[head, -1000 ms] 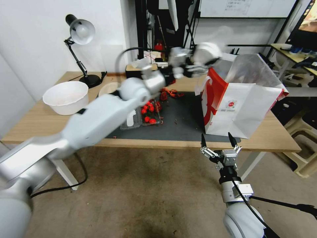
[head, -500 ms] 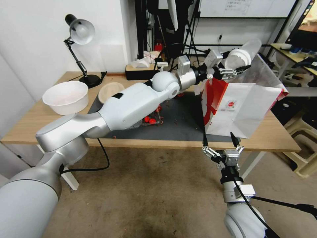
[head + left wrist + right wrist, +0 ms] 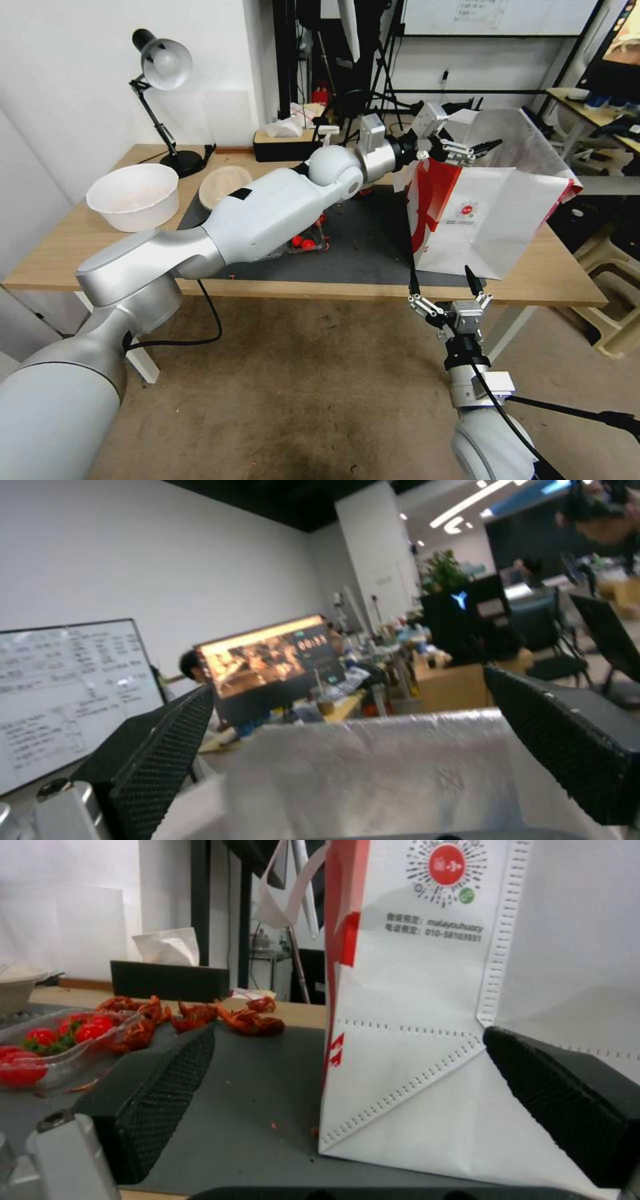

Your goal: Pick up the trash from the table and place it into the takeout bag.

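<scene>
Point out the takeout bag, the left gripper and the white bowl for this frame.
takeout bag [image 3: 497, 227]: head view, on its white front panel.
left gripper [image 3: 481, 148]: head view, midway between the fingertips, above the bag's open top.
white bowl [image 3: 133, 198]: head view, on its outer wall.

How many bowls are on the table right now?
2. The white bowl sits on bare wood at the table's left end; the beige pulp bowl lies beside it at the grey mat's far left corner. The left arm may hide others.
</scene>
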